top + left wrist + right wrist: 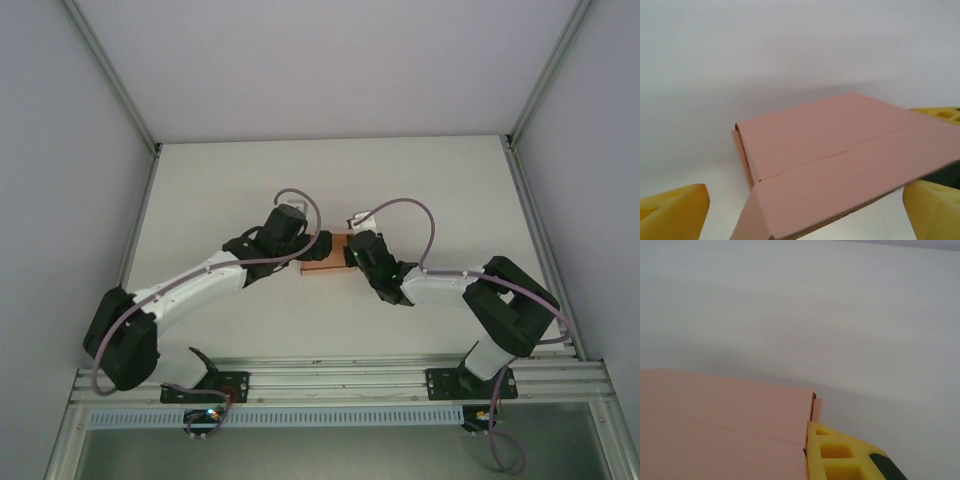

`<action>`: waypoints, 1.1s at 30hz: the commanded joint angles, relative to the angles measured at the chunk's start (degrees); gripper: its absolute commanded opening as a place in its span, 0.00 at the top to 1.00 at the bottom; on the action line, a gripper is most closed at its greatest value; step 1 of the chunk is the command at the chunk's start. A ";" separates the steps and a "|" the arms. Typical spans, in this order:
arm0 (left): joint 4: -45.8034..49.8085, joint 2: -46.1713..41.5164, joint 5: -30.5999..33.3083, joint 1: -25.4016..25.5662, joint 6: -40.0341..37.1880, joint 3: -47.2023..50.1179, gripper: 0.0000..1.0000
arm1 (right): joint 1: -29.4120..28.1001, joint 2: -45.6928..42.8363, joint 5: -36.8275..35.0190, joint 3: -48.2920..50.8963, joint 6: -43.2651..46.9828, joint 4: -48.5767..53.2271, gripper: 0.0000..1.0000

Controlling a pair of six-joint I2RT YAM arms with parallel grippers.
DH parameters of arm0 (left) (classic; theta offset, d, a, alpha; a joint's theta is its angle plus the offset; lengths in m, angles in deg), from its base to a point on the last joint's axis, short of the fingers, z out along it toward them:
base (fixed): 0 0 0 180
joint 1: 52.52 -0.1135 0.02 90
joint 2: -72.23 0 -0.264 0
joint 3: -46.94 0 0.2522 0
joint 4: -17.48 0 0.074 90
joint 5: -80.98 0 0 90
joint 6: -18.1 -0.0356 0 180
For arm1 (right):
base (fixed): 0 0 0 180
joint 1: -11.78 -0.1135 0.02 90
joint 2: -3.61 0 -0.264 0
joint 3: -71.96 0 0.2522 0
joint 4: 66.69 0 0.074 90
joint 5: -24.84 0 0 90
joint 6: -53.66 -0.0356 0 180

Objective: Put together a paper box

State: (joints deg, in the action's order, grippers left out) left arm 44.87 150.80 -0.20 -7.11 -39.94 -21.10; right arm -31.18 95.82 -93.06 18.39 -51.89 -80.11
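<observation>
The paper box (325,264) is a flat salmon-pink carton lying on the white table between my two grippers. In the left wrist view the box (840,150) lies lid-up with a crease across its top. My left gripper (805,210) is open wide, with one yellow finger (675,210) on each side of the box's near corner and neither touching it. My right gripper (357,252) is at the box's right end. Its yellow finger (840,455) presses against the end edge of the box (720,425), beside a small end flap (817,407). Its jaws are shut, and I cannot tell whether card lies between them.
The white table (420,190) stretches behind the box, framed by grey walls and aluminium posts (515,140). Both arm bases sit on the rail (340,380) at the near edge. A yellow finger of the right gripper (940,114) shows past the box's far right corner.
</observation>
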 commanded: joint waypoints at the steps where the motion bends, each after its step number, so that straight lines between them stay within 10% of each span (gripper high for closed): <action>1: 4.31 -3.74 1.41 -0.89 2.43 -0.74 0.00 | -0.43 0.53 -0.24 2.05 1.33 -1.89 0.90; 13: 3.25 4.01 -9.07 -13.33 7.97 -2.29 0.00 | -1.15 1.30 1.36 3.91 1.86 -2.92 0.85; 19: -7.30 14.00 -22.23 -15.02 9.96 -0.59 0.15 | -1.69 0.28 1.54 3.99 2.01 -0.02 0.84; 27: -11.16 19.15 -24.85 -15.20 12.69 2.20 0.36 | -2.69 -1.16 1.91 4.45 0.02 3.47 0.75; 33: -15.06 20.13 -25.56 -15.55 14.29 6.21 0.48 | -3.80 -8.34 6.27 6.59 -0.99 9.05 0.44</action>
State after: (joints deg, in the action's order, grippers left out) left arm 29.57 168.94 -24.83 -22.30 -26.78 -17.52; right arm -34.50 91.84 -89.34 24.14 -51.58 -74.71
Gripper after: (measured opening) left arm 0.536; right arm 0.503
